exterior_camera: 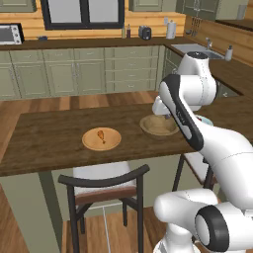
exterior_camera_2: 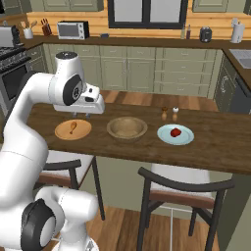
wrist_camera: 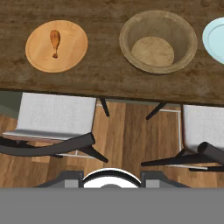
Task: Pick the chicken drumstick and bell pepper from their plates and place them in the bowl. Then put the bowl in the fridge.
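Gripper [exterior_camera_2: 89, 115] hangs above the counter's near edge, fingers hidden so can't tell if it's spread or closed. Nothing's done yet imo: chicken drumstick [wrist_camera: 55, 41] sits on its wooden plate [wrist_camera: 72, 54], bell pepper [exterior_camera_2: 175, 132] on the teal plate [exterior_camera_2: 164, 138], bowl [wrist_camera: 158, 42] empty between them.

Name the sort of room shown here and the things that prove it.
A home kitchen: a microwave on the back counter, a sink with a tap, sage-green cabinets, and a wooden island counter with chairs tucked under.
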Motion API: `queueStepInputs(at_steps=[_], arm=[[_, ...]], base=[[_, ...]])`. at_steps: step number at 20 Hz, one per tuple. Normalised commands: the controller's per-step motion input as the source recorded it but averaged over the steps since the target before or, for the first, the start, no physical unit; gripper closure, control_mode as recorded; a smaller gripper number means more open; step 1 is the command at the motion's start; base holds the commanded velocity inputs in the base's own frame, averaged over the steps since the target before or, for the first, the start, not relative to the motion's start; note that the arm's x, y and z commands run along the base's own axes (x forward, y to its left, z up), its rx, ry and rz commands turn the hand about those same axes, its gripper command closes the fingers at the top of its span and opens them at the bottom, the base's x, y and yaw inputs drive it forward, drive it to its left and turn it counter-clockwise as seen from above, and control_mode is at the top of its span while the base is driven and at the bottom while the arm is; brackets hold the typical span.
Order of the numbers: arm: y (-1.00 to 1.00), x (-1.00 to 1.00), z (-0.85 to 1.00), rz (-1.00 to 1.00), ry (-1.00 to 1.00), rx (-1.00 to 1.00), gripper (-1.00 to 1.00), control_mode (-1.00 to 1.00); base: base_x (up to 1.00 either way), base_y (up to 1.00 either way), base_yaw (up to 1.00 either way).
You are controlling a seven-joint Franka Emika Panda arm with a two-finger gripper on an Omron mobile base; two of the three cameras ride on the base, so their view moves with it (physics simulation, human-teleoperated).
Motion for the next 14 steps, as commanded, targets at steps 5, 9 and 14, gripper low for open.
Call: queueStepInputs(at_steps=[5,9,14], arm=[[0.0,0.0,0.0,0.0,0.0,0.0,-1.0,1.0],[0.0,0.0,0.0,0.0,0.0,0.0,-1.0,1.0],[0.0,0.0,0.0,0.0,0.0,0.0,-1.0,1.0]], base=[[0.01,0.0,0.0],[0.09,-0.11,0.0],[0.28,-0.29,0.0]])
